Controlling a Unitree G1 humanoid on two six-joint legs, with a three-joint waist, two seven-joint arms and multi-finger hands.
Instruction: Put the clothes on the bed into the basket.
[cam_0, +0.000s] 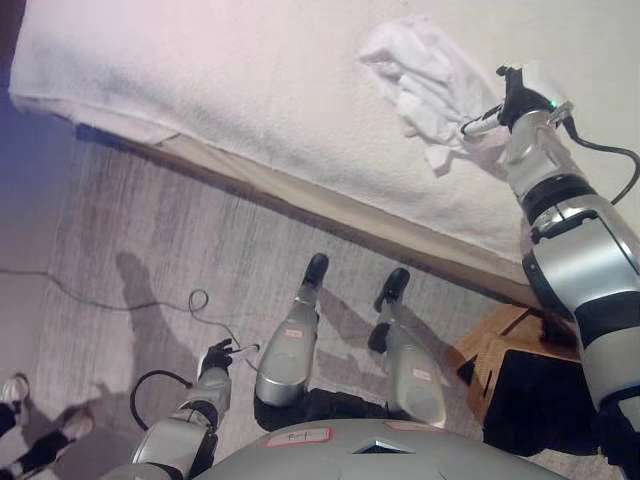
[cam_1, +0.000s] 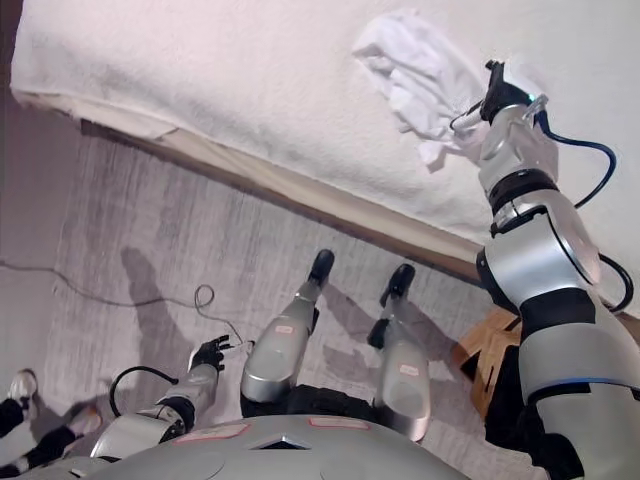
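Note:
A crumpled bundle of white clothes (cam_0: 425, 85) lies on the white bed (cam_0: 250, 80) at the upper right. My right hand (cam_0: 512, 100) reaches over the bed and rests against the right edge of the clothes; its fingers are spread, not yet gripping them. It also shows in the right eye view (cam_1: 497, 95). A wooden basket (cam_0: 495, 350) with a dark inside stands on the floor at the lower right, beside the bed, partly behind my right arm. My left hand (cam_0: 216, 358) hangs low over the floor, relaxed and empty.
The bed's edge (cam_0: 330, 215) runs diagonally from upper left to lower right. Grey carpet (cam_0: 130, 250) covers the floor in front. A person's shoes (cam_0: 15, 392) show at the lower left corner.

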